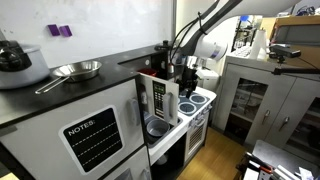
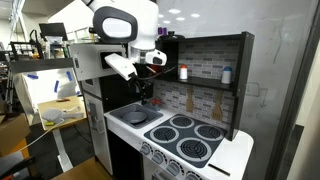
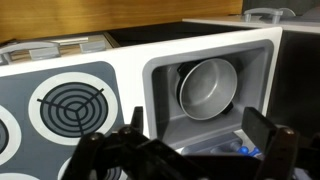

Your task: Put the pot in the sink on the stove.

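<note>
Note gripper (image 3: 185,152) spread wide, empty, with pot (image 3: 208,87) lying in sink (image 3: 160,95) toward 12 o'clock; stove (image 3: 75,100) at 9 o'clock. Beware pinching the thin rim off-centre: risks slipping, or clipping the basin wall when lifting.

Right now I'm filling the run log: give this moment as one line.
pot: in sink, ungrasped | pincer: open, empty, over sink | stove: bare | step: grasp pending

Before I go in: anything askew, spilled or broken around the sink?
Nothing looks spilled or damaged. The pot sits near the middle of the sink. I cannot tell whether it leans on the wall.
</note>
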`<state>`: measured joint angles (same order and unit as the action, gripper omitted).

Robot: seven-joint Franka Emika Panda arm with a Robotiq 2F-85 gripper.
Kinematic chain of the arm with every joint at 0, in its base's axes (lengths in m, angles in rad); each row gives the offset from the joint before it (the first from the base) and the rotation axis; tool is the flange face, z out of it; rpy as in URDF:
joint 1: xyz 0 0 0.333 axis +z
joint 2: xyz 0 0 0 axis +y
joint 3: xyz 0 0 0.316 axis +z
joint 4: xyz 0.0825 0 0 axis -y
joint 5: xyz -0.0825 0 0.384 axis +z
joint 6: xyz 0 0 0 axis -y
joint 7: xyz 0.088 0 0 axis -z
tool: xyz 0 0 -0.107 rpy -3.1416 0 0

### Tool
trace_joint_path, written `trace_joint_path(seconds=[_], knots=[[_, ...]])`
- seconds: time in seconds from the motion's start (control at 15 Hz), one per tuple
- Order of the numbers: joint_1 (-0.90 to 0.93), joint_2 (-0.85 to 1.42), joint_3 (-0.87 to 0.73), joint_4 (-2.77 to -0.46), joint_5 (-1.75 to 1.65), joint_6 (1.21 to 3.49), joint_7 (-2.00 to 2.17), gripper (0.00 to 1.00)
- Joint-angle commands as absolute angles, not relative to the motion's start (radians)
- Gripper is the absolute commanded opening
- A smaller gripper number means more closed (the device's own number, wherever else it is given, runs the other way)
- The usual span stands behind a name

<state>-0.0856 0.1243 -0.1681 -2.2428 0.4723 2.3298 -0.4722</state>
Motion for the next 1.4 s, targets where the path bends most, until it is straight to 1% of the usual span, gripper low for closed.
trace_joint_path(seconds=[0.0, 0.67, 0.8, 1.33], knots=[[-0.118, 0.137, -0.119, -2.261, 0.507, 2.365, -0.506, 1.0], [-0.115, 0.169, -0.05, -2.305, 0.517, 2.451, -0.535, 1.0], [-0.111, 0.167, -0.052, -2.298, 0.475, 2.423, -0.485, 1.0], [-0.113, 0.166, -0.05, -2.298, 0.476, 2.426, -0.486, 1.0]])
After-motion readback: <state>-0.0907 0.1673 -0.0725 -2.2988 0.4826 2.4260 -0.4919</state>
